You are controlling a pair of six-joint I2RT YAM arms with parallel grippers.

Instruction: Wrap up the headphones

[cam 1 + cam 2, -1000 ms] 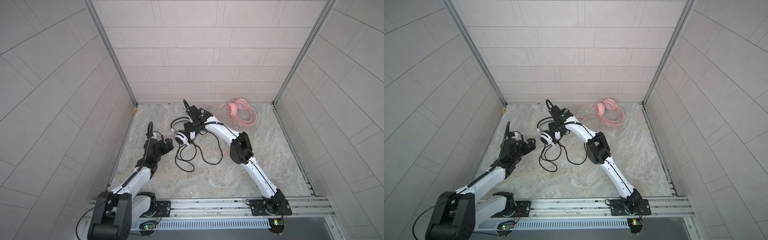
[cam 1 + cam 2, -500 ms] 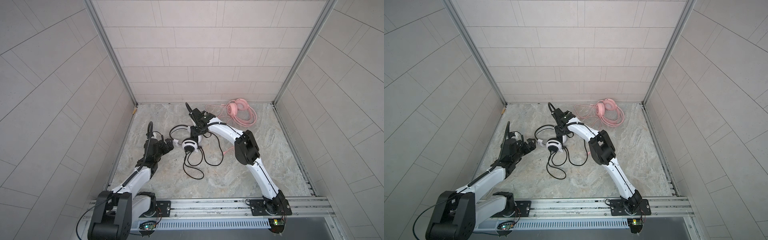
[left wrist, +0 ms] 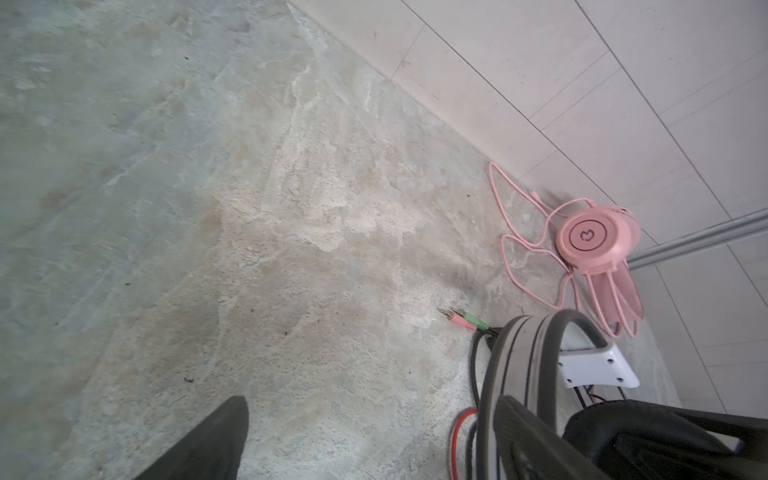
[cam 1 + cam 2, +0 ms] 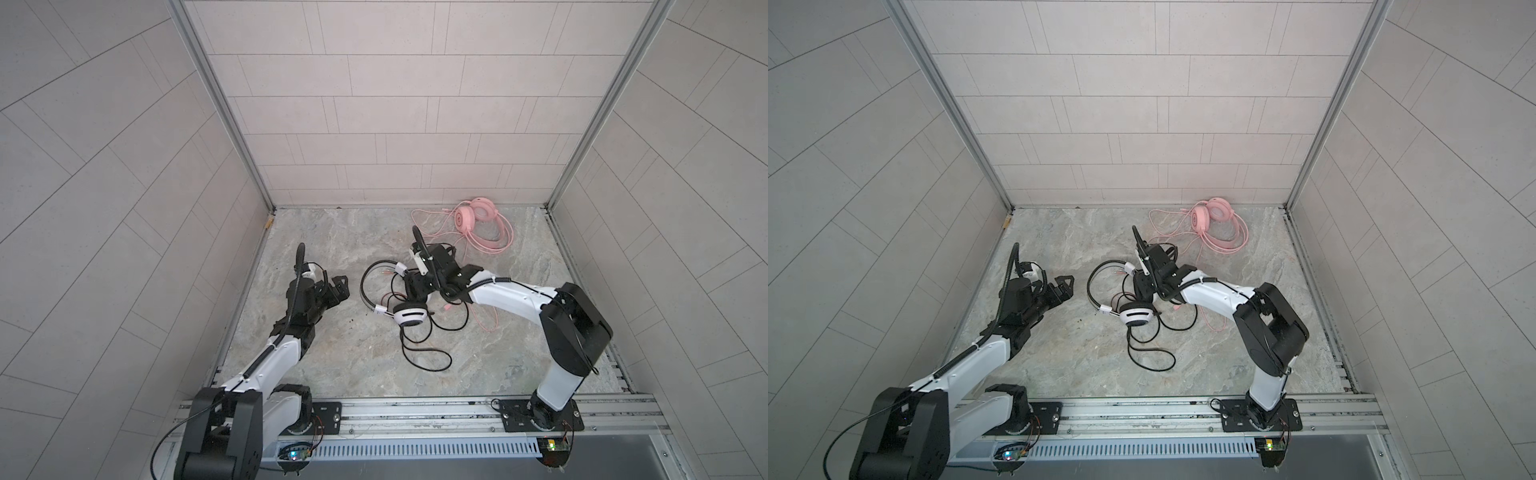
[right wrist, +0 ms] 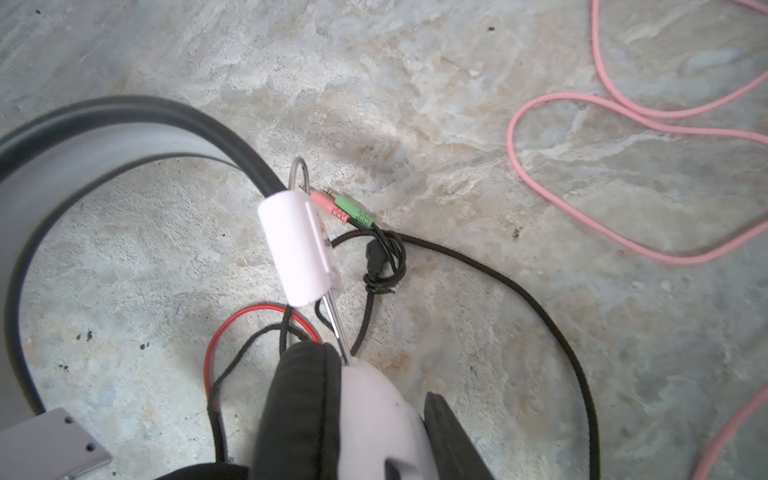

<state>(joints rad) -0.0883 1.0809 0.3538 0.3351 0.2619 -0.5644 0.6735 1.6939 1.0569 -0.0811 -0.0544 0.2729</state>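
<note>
Low, right arm (image 4: 505, 293) bent (elbowed).

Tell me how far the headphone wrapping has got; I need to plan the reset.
Nothing looks wrapped yet. The right gripper is closed on an earcup of the white-and-black headset, its black cable sprawling loose. The pink headset lies untouched, cable spread. The left gripper is open, empty.

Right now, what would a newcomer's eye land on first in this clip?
Mid-floor, the white-and-black headset sprawls in a tangle of black cable, with the right gripper down on its far earcup. Against the back wall lies the pink headset, its pink cable trailing forward. The left gripper waits beside the tangle, jaws open.
</note>
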